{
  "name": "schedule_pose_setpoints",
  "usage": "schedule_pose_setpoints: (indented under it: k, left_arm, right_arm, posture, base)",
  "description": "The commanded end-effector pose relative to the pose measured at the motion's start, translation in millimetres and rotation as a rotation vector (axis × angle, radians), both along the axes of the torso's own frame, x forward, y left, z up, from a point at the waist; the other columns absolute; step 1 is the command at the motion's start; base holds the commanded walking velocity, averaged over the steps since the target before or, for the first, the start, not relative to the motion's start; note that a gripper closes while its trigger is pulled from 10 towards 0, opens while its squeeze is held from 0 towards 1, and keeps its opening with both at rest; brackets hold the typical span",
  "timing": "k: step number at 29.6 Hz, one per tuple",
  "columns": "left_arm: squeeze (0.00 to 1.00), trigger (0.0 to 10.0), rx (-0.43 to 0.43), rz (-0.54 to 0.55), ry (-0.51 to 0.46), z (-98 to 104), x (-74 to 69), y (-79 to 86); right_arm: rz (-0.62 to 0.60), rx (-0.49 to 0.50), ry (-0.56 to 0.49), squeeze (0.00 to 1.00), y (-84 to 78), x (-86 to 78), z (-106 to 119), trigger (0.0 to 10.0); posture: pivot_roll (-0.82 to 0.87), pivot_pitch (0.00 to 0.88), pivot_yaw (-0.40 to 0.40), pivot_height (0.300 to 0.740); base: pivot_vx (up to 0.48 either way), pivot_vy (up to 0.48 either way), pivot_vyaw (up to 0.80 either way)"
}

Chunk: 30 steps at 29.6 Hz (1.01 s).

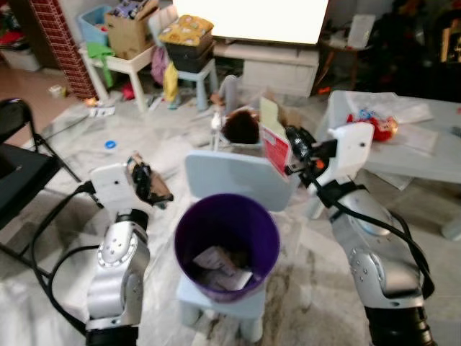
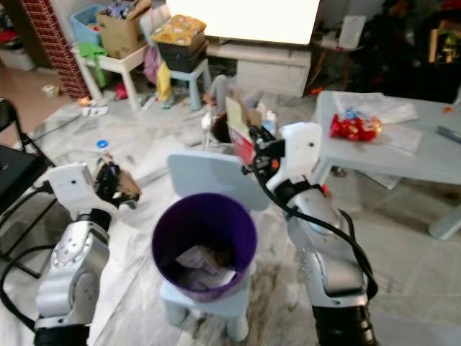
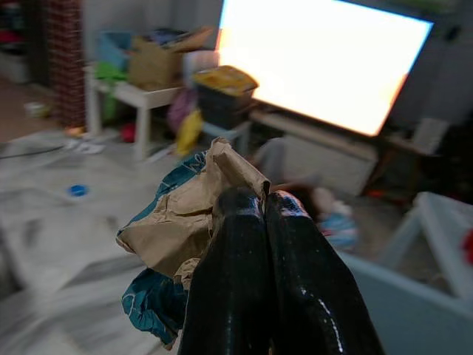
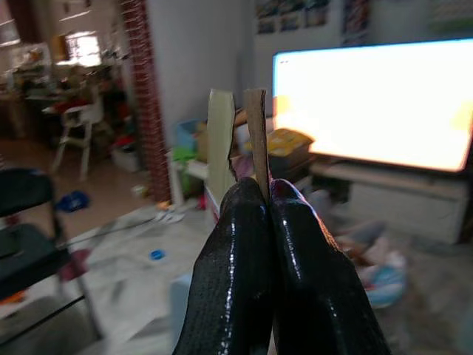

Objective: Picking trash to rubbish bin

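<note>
With both claws clamped on trash, left claw point(image 1: 153, 189) gripping crumpled paper point(image 3: 185, 222), right claw point(image 1: 288, 155) pinching what looks like flattened cardboard point(image 1: 274, 140), each must swing over the purple bin point(image 1: 227, 245) and release.

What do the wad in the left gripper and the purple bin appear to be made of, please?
Wad: crumpled brown paper, matte and creased, with a teal printed layer, possibly a wrapper. Purple bin: probably moulded plastic, going by its smooth, uniform wall with a slight sheen.
</note>
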<state>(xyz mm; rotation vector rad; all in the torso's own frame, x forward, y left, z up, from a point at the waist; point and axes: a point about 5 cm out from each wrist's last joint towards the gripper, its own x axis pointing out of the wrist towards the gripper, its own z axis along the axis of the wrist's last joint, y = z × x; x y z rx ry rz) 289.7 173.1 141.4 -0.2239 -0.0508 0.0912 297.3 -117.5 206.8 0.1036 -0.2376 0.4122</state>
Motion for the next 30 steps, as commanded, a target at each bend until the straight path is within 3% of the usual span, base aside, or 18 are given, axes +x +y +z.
schedule_pose_setpoints:
  k: [1,15,17,19,20,26,30]
  left_arm:
    - [0.0,0.0,-0.005,-0.023,0.022,-6.1,-1.7,-7.5]
    - [0.0,0.0,0.003,-0.003,0.074,-20.8,-7.3,-3.4]
    - [0.0,0.0,-0.016,-0.005,0.179,-44.1,-10.6,0.0]
    - [0.0,0.0,-0.021,-0.014,0.214,-50.8,-10.7,0.6]
    - [0.0,0.0,-0.082,-0.049,0.265,-61.4,-8.4,-1.7]
    - [0.0,0.0,-0.119,-0.101,0.31,-70.6,-2.8,-7.6]
    - [0.0,0.0,-0.147,-0.219,0.338,-79.5,5.7,-22.1]
  right_arm:
    - [-0.017,-0.011,0.0,0.0,-5.4,-1.3,-1.8,0.0]
    - [-0.002,-0.018,0.031,0.0,-1.4,-5.3,-14.1,0.0]
    - [0.0,-0.025,0.065,0.0,-1.5,-8.9,-24.8,0.0]
    - [0.001,-0.025,0.069,0.0,-1.3,-10.2,-25.9,0.0]
    - [0.009,-0.027,0.077,0.0,-2.0,-15.2,-26.3,0.0]
    - [0.041,-0.04,0.107,0.0,-7.1,-27.2,-28.2,0.0]
    - [0.025,-0.078,0.129,0.0,-23.0,-38.4,-29.7,0.0]
  posture:
    - [0.04,0.014,-0.03,0.74]
    - [0.05,0.027,-0.031,0.74]
    - [0.05,0.034,-0.032,0.74]
    - [0.05,0.039,-0.034,0.74]
    - [0.03,0.052,-0.037,0.74]
    - [0.0,0.07,-0.041,0.74]
    - [-0.05,0.081,-0.049,0.74]
  base:
    - [0.0,0.0,0.0]
    - [0.0,0.0,0.0]
    - [0.0,0.0,0.0]
    - [0.0,0.0,0.0]
    - [0.0,0.0,0.0]
    - [0.0,0.0,0.0]
    - [0.0,0.0,0.0]
